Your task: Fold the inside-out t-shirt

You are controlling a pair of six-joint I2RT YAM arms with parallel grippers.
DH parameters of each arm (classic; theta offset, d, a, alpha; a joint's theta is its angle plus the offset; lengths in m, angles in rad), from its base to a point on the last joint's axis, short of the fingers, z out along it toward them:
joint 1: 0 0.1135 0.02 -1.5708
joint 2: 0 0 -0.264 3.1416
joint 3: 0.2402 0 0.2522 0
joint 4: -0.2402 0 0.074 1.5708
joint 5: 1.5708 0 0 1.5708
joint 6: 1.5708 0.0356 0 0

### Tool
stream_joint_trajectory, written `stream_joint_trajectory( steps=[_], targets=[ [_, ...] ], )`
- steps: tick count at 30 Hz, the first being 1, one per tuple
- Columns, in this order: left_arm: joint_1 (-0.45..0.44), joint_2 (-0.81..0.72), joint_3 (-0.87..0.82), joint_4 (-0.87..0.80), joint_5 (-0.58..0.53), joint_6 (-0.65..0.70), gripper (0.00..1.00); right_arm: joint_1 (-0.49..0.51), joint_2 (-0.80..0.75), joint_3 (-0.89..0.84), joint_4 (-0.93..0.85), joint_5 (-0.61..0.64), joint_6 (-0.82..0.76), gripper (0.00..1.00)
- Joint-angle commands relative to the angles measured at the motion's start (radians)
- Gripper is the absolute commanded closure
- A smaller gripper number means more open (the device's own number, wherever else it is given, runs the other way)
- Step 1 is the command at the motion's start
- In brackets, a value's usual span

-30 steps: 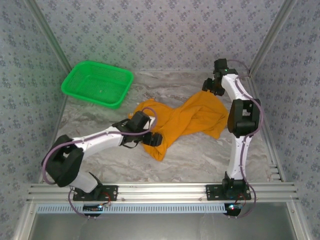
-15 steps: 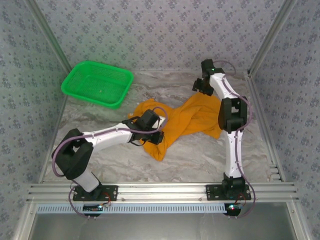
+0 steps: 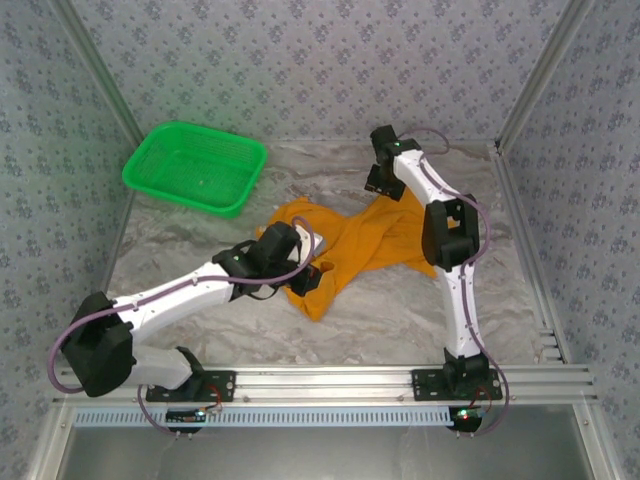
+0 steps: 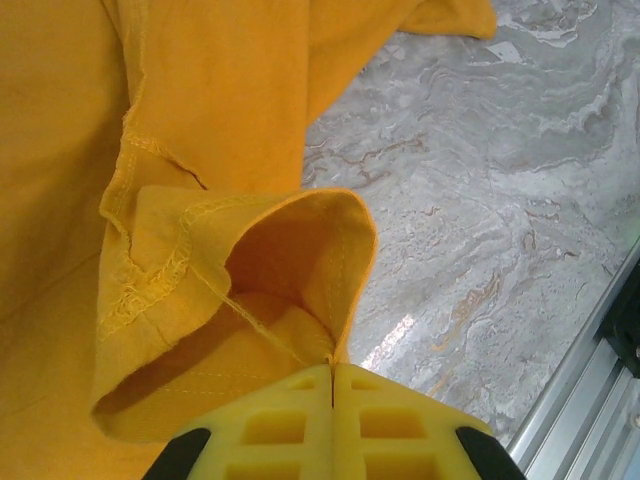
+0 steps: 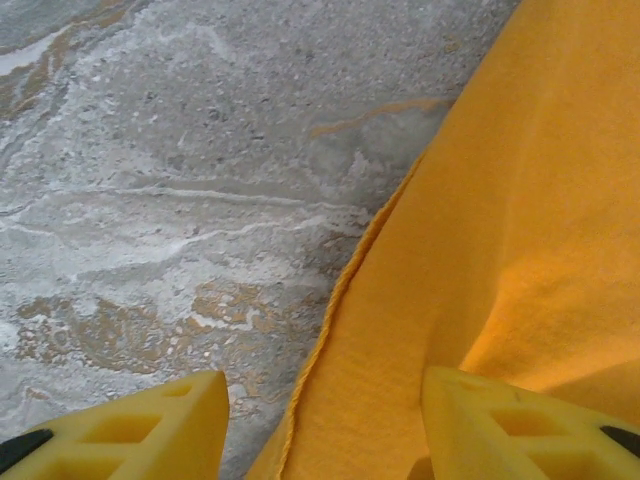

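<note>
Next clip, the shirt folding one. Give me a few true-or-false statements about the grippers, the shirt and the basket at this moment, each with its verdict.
1. The left gripper is shut on an edge of the t-shirt. True.
2. The right gripper has its fingers pressed together. False: they stand apart, with the shirt's edge between them.
3. The t-shirt lies inside the green basket. False: it lies on the table, outside the basket.
4. The t-shirt is bunched up, not laid flat. True.
</note>
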State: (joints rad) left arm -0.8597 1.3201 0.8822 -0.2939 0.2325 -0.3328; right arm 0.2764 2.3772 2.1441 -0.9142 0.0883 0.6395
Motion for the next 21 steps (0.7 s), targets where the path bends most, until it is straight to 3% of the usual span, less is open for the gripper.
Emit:
stream_joint_trajectory(
  steps=[1, 6, 14, 15, 17, 21],
  targets=[
    [-0.002, -0.032, -0.006, 0.022, 0.030, 0.017, 1.00, 0.012, 0.025, 0.042, -0.041, 0.030, 0.049, 0.48],
    [-0.003, -0.068, -0.012, 0.018, 0.026, 0.018, 1.00, 0.026, 0.052, 0.063, -0.049, 0.043, 0.056, 0.65],
    [-0.002, -0.174, -0.002, -0.050, -0.075, 0.077, 1.00, 0.017, 0.084, 0.083, -0.083, 0.034, 0.069, 0.64],
    [-0.002, -0.182, -0.002, -0.055, -0.080, 0.083, 1.00, 0.017, 0.087, 0.083, -0.084, 0.034, 0.071, 0.71],
    [-0.003, -0.193, -0.002, -0.063, -0.082, 0.085, 1.00, 0.018, 0.089, 0.083, -0.087, 0.038, 0.076, 0.97],
    [-0.003, -0.225, -0.006, -0.090, -0.107, 0.085, 1.00, 0.014, 0.060, 0.087, -0.083, 0.066, 0.076, 1.00]
  ],
)
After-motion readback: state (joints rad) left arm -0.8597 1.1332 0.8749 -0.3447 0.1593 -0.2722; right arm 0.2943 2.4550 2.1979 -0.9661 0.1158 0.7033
